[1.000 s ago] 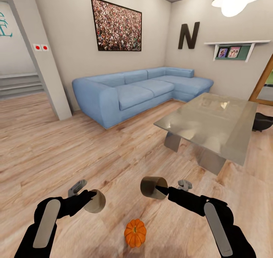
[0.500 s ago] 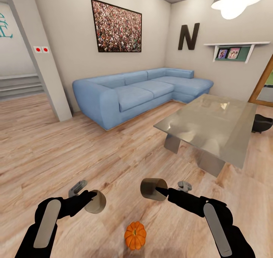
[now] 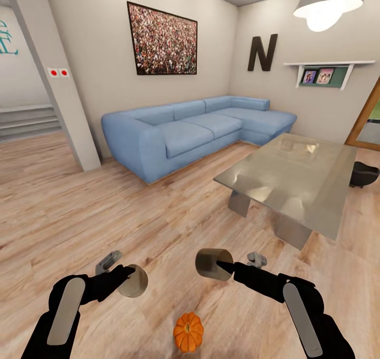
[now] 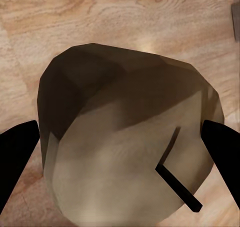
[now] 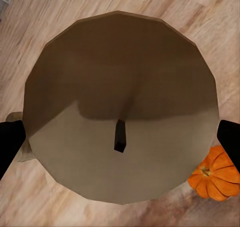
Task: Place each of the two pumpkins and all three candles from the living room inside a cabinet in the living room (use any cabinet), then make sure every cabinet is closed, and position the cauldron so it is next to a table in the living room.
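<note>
Two short grey-beige cylinder candles are in view, one clamped in each end effector: the left end effector (image 3: 128, 278) grips one candle (image 3: 134, 280), the right end effector (image 3: 226, 265) grips the other candle (image 3: 213, 262), both held above the pale wood plank floor (image 3: 68, 211). One small bright-orange ribbed pumpkin (image 3: 188, 331) sits on the floor between the arms, near the robot. Ahead to the right stands the low glass-topped grey desk (image 3: 295, 174), with one round black cauldron (image 3: 365, 173) partly hidden behind its far edge. A blue corner sofa (image 3: 190, 129) lines the wall.
</note>
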Controlling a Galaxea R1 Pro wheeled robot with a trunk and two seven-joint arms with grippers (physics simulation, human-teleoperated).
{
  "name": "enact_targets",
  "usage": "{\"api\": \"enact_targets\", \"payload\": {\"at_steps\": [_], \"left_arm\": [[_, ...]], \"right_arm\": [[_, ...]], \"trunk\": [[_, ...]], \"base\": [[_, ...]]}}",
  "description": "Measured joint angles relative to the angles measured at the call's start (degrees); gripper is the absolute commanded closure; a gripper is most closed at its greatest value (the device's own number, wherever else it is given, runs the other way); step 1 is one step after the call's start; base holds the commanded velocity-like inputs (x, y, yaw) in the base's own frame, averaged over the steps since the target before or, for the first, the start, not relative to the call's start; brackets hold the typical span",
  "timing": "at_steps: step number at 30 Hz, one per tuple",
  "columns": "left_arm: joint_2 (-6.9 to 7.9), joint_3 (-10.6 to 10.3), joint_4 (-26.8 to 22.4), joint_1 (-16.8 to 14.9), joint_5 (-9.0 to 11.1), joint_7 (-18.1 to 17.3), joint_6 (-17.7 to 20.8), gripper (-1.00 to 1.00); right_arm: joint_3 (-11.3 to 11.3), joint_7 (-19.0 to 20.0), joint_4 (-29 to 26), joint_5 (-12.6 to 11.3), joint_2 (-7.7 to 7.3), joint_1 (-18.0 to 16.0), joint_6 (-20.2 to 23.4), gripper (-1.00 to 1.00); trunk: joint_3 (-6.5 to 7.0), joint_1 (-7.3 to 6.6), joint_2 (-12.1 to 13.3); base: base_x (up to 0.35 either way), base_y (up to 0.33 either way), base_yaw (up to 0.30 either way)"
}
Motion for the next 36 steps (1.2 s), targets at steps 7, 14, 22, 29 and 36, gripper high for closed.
{"api": "enact_targets", "payload": {"at_steps": [7, 14, 22, 29, 36], "left_arm": [[0.00, -0.07, 0.15, 0.00, 0.01, 0.00, -0.03, 1.00], [-0.02, -0.01, 0.19, 0.00, 0.00, 0.00, -0.08, 1.00], [0.00, -0.04, 0.51, 0.00, 0.01, 0.00, -0.09, 1.00], [0.00, -0.08, 0.53, 0.00, 0.01, 0.00, -0.08, 1.00], [-0.13, 0.01, 0.53, 0.00, 0.00, -0.08, -0.11, 1.00]], "right_arm": [[0.00, -0.14, 0.29, 0.00, 0.00, 0.00, -0.04, 1.00], [0.00, -0.17, 0.30, 0.00, 0.00, 0.00, -0.16, 1.00], [-0.04, -0.24, 0.30, 0.12, 0.00, 0.00, -0.87, 1.00], [-0.07, -0.25, 0.48, 0.56, 0.00, 0.01, -0.81, 1.00], [-0.22, -0.30, 0.70, 0.45, 0.02, 0.00, -0.72, 1.00]], "trunk": [[1.26, -1.54, 2.81], [2.51, -3.08, 5.62], [3.95, -4.83, 8.82], [5.03, -6.16, 11.25], [5.03, -6.16, 11.25]], "base": [[0.000, 0.000, 0.000], [0.000, 0.000, 0.000], [0.000, 0.000, 0.000], [0.000, 0.000, 0.000], [0.000, 0.000, 0.000]]}}
